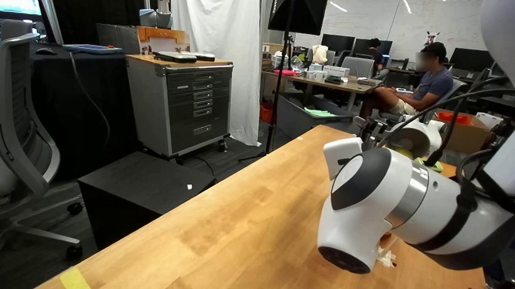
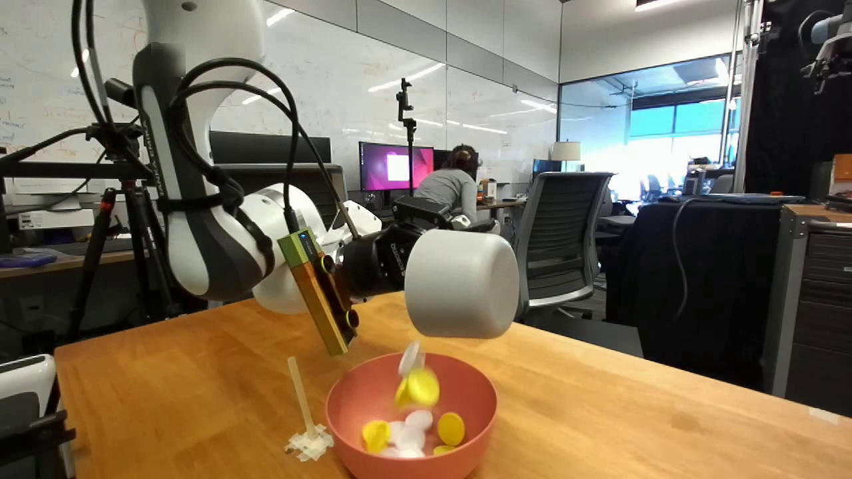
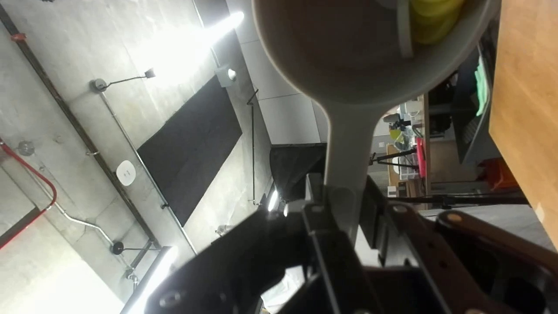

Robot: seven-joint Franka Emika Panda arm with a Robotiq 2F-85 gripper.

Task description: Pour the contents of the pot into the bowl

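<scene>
The light grey pot (image 2: 462, 286) is in the air, tipped far over on its side above the salmon-red bowl (image 2: 459, 389). The pot also shows in the wrist view (image 3: 331, 65) and in an exterior view (image 1: 342, 154). My gripper (image 3: 344, 192) is shut on the pot's handle. Yellow and white round pieces (image 2: 423, 387) are falling, blurred, below the pot into the bowl. Several yellow and white pieces (image 2: 451, 429) lie in the bowl. Some pieces (image 3: 436, 19) are still inside the pot near its rim. The arm hides most of the bowl in an exterior view.
A thin wooden stick (image 2: 301, 396) stands in a whitish crumpled scrap (image 2: 311, 442) on the wooden table (image 2: 200, 372), just beside the bowl. A yellow-green camera body (image 2: 316, 293) hangs from my wrist. Yellow tape (image 1: 79, 287) marks the table. A black box (image 1: 146, 179) stands beside it.
</scene>
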